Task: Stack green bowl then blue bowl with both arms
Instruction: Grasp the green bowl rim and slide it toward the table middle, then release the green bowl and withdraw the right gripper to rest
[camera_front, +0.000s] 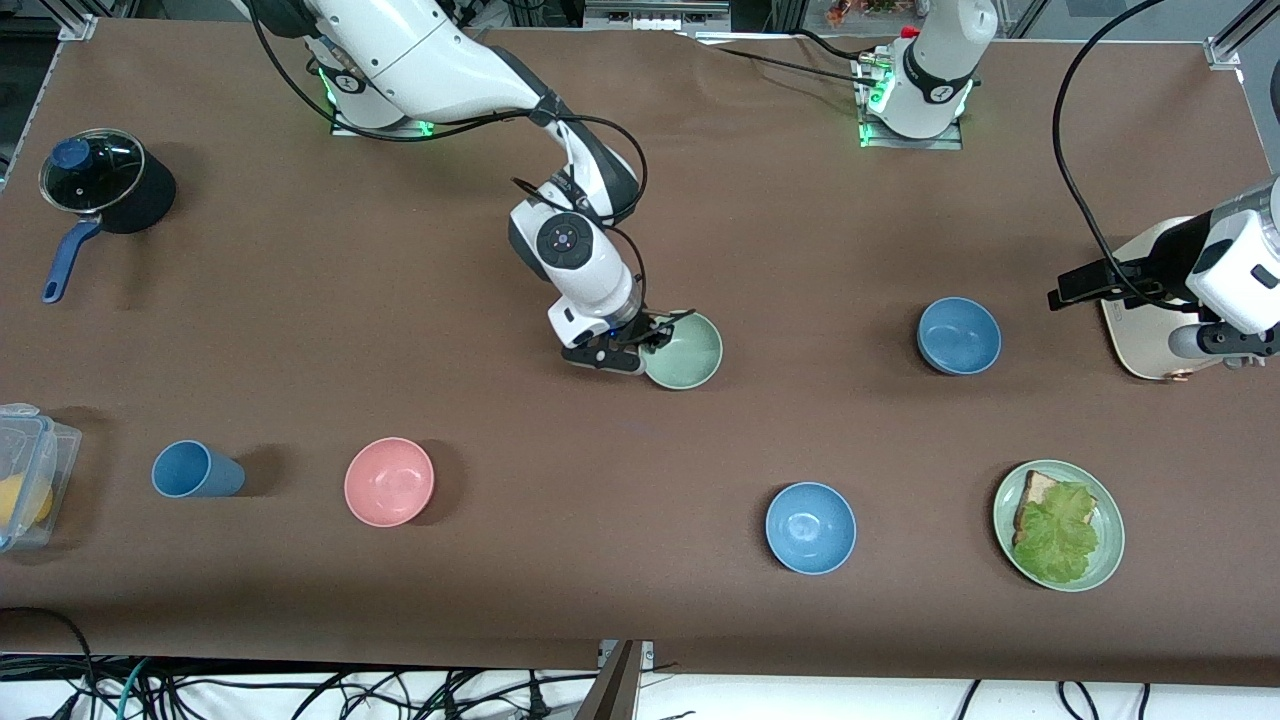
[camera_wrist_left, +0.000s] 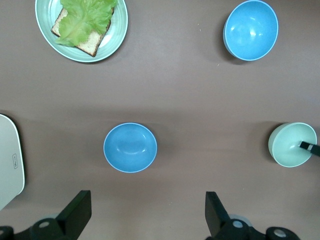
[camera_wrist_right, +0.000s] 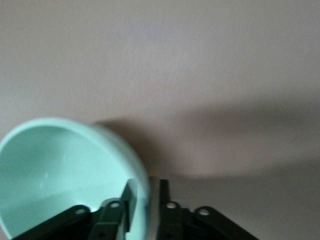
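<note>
The pale green bowl sits on the table's middle. My right gripper is low at the bowl's rim on the side toward the right arm's end. One finger is inside the bowl and one outside, and a thin gap shows at the outer finger, so the gripper is open. The dull blue bowl stands alone toward the left arm's end. My left gripper hangs high over the table beside that bowl, wide open and holding nothing. The left arm waits there.
A brighter sky-blue bowl, a pink bowl and a blue cup stand nearer the camera. A plate with toast and lettuce, a white board, a lidded pot and a plastic box line the table's ends.
</note>
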